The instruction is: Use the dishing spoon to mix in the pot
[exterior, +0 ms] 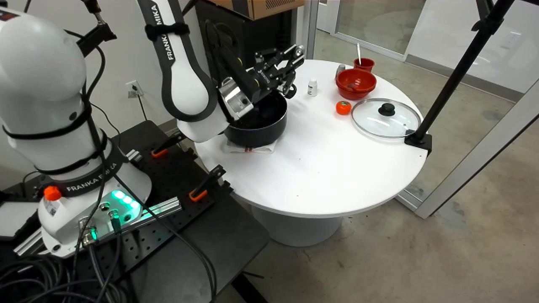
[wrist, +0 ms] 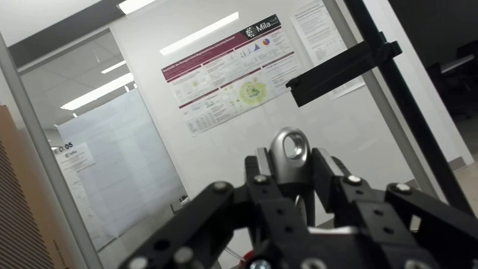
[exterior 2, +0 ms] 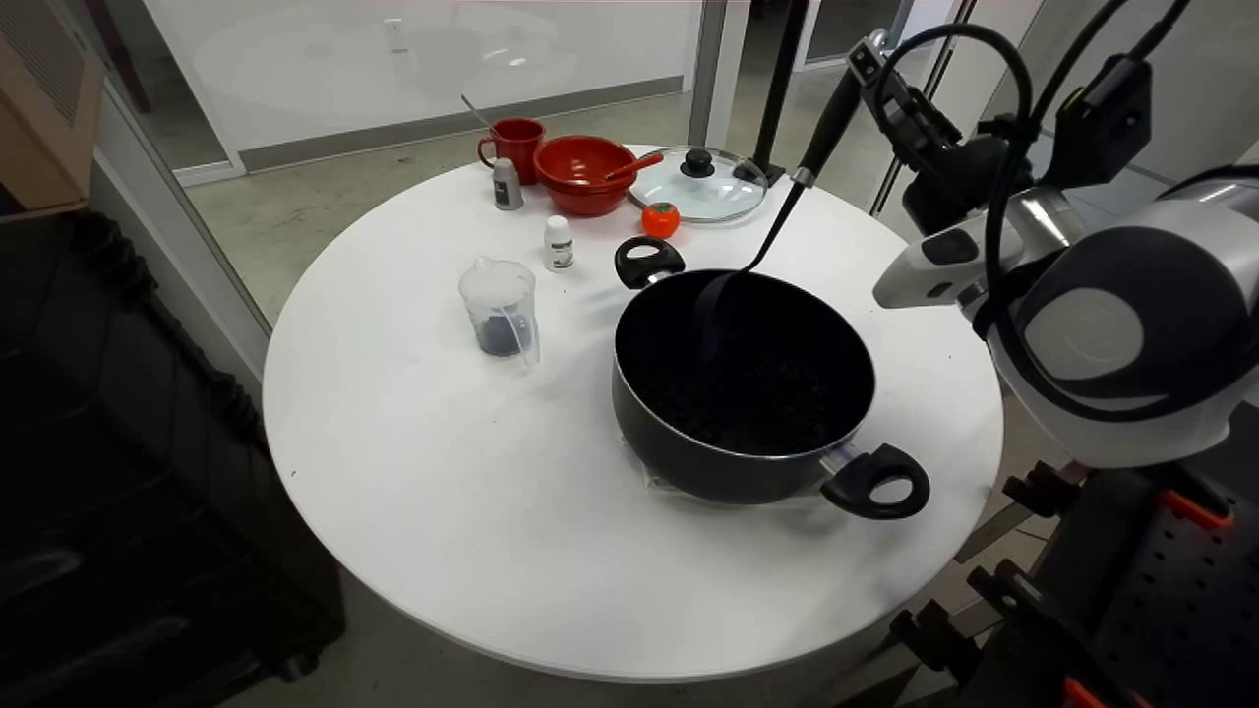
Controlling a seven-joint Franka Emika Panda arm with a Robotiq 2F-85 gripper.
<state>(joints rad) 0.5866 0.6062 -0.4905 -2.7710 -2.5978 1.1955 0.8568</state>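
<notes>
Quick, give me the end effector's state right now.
End effector: closed, holding the spoon by the top of its handle.

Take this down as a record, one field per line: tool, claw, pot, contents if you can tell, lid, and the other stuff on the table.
Tool: dishing spoon, tilted, its lower end inside the pot
Claw: closed on the dishing spoon's handle end
Pot: uncovered, on a folded cloth on the white table
Contents: too dark to identify
Lid: glass lid, lying on the white table beside the red bowl
Also there: red mug, tomato, small white bottle, clear jug, gray container
</notes>
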